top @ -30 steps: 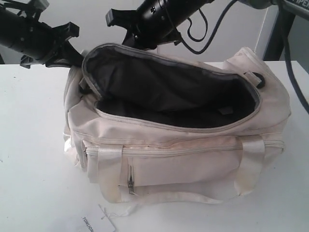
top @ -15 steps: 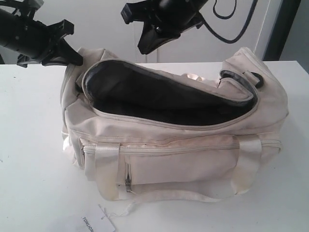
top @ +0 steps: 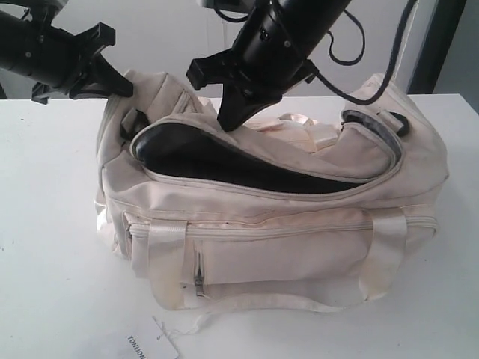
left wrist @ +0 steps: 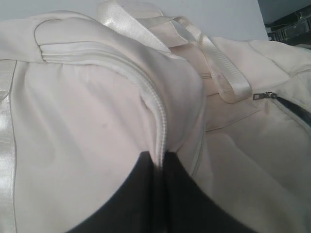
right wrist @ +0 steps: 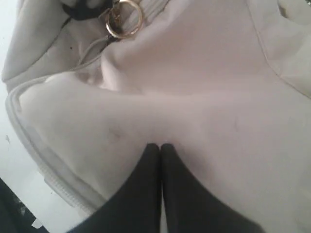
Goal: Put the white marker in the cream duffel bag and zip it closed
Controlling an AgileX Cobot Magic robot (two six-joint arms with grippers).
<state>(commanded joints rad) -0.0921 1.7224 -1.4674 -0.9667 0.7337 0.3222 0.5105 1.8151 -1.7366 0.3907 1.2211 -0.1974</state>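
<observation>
The cream duffel bag lies on the white table, its dark-lined mouth narrowed to a slit. My left gripper is at the bag's left end. In the left wrist view the left gripper is shut on the zip seam of the cream duffel bag. My right gripper presses on the top flap. In the right wrist view the right gripper is shut, its tips against the fabric. A gold keyring lies beyond them. The white marker is out of sight.
A flat white paper tag with black letters lies on the table in front of the bag. A shiny webbing handle hangs down the bag's front. A dark zip pull shows on the near side. Cables hang behind the right arm.
My right arm has moved onto the bag's top flap, and the mouth has narrowed from wide open to a slit. The left gripper has stayed at the left end.
</observation>
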